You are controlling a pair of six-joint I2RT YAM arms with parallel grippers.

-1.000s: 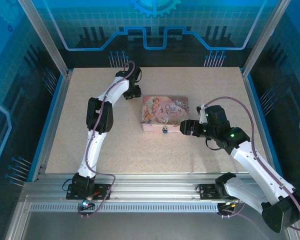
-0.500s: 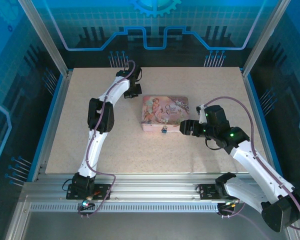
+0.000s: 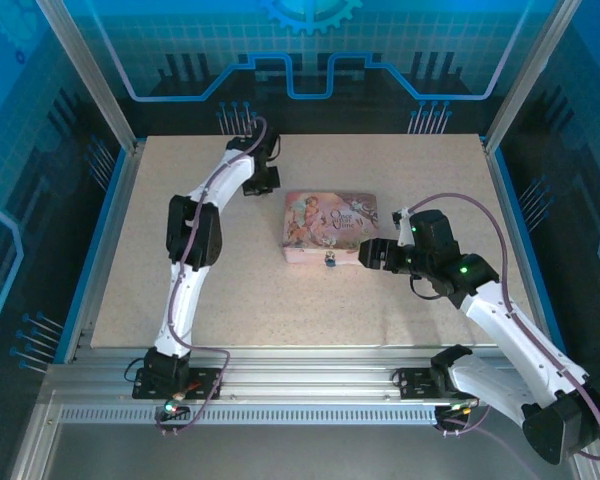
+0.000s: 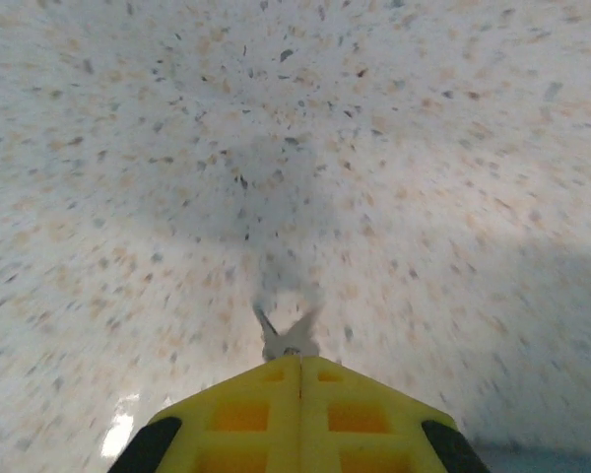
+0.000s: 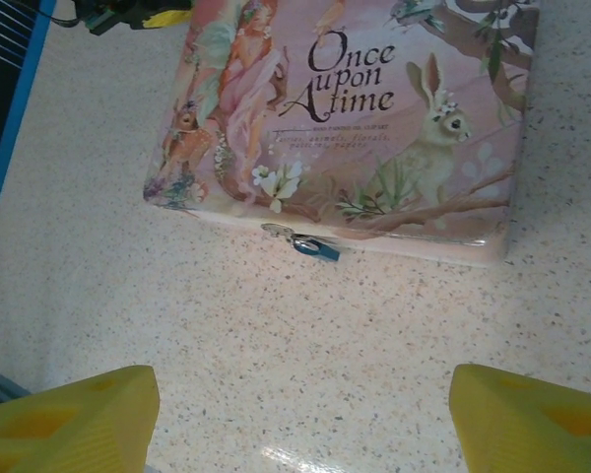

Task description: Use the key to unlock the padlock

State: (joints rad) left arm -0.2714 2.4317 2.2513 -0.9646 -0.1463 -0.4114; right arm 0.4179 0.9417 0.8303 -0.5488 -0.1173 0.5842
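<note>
Over on the left, the left gripper [image 4: 297,367] hung over the speckled table [image 3: 430,170] out past the tin's far-left corner. Its 2 yellow fingers [image 4: 246,419] were pressed together, pinching the key [image 4: 288,335], a blurry silvery bit poking out past the tips. In the middle the pink tin box [image 3: 330,222] lay flat with the padlock [image 5: 316,247] at its near edge, teal body down on the table, and to the right the right gripper [image 5: 297,404] pointed at that padlock from nearby, its fingers [image 5: 69,419] spread wide and clear of the tin.
</note>
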